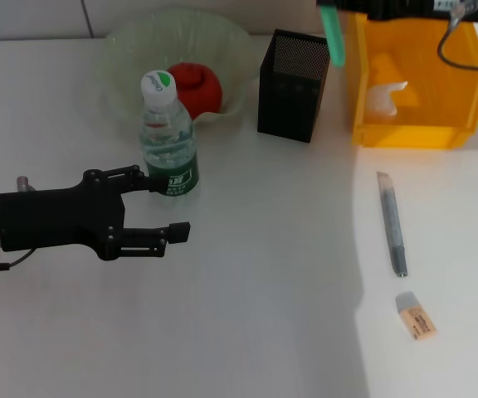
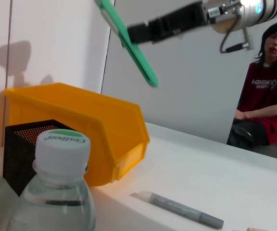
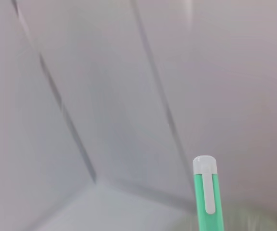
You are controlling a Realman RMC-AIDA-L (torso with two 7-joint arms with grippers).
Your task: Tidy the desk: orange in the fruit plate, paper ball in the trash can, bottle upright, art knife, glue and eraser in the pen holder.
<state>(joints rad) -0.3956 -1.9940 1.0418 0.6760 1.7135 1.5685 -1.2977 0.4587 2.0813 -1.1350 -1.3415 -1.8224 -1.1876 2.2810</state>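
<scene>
I see the orange point(image 1: 196, 87) plated, paper ball point(image 1: 386, 96) binned, bottle point(image 1: 168, 138) upright; my right gripper point(image 2: 145, 32) grips the green art knife point(image 1: 333, 35) above the pen holder point(image 1: 293, 84), left gripper point(image 1: 163, 207) fingers wide, glue point(image 1: 391, 222) and eraser point(image 1: 415, 315) still on the counter point(image 1: 264, 282).

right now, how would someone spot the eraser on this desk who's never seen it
Start at the yellow-orange trash can at the table's far right and come toward the near edge, past the long grey pen-shaped stick lying on the white table. Just beyond that stick's near end lies the eraser. It is the short peach block with a greyish-white end, far stubbier than the stick.
</scene>
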